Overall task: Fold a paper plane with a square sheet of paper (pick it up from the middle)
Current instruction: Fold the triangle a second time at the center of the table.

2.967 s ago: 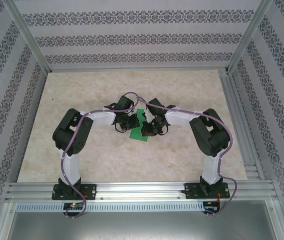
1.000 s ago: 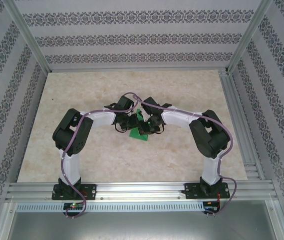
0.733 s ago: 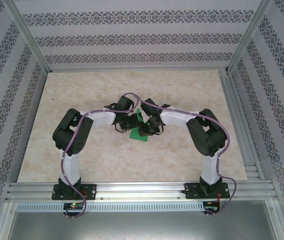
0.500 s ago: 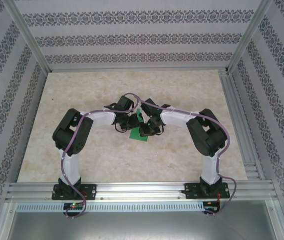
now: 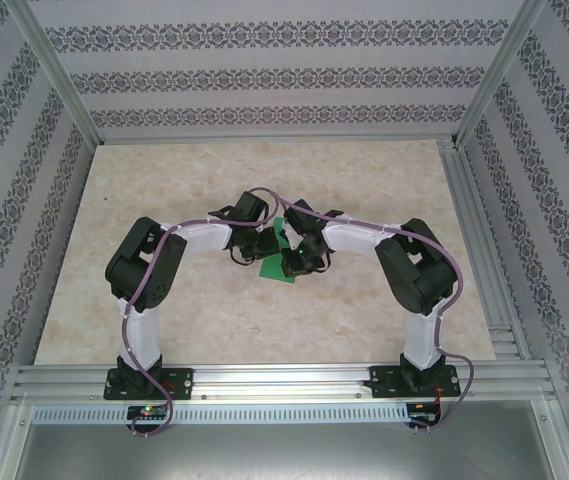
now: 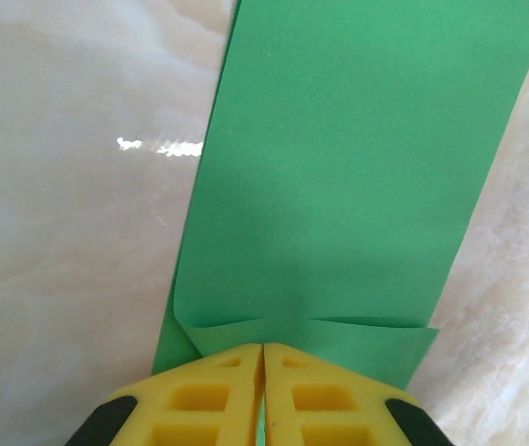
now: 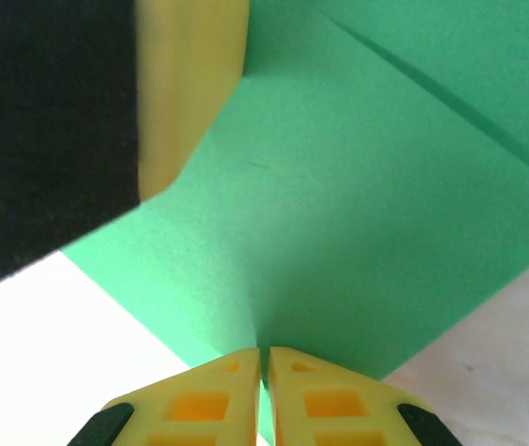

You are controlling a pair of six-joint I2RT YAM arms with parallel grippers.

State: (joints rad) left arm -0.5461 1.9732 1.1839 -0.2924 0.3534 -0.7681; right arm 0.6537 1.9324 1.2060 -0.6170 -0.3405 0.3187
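The green sheet of paper (image 5: 276, 258) is folded over and sits at the table's middle, between both grippers. In the left wrist view it runs away from me as a long layered strip (image 6: 357, 167) over the marble. My left gripper (image 6: 264, 349) is shut on its near edge, where two small flaps meet. The right wrist view has the paper (image 7: 357, 204) as a broad green surface with a diagonal crease, and my right gripper (image 7: 264, 353) is slightly open at its near edge. The left gripper's yellow finger (image 7: 190, 84) shows at upper left there. From above, the left gripper (image 5: 261, 244) and right gripper (image 5: 295, 258) nearly touch.
The marble tabletop (image 5: 214, 320) spreads all round the arms. Patterned walls and aluminium frame posts (image 5: 59, 75) close in the back and sides. A metal rail (image 5: 479, 260) runs along the right edge, and another (image 5: 284, 385) runs along the front by the arm bases.
Over three seconds the right gripper has drawn slightly left toward the left gripper, and the paper lies between them much as before. The left arm has hardly moved.
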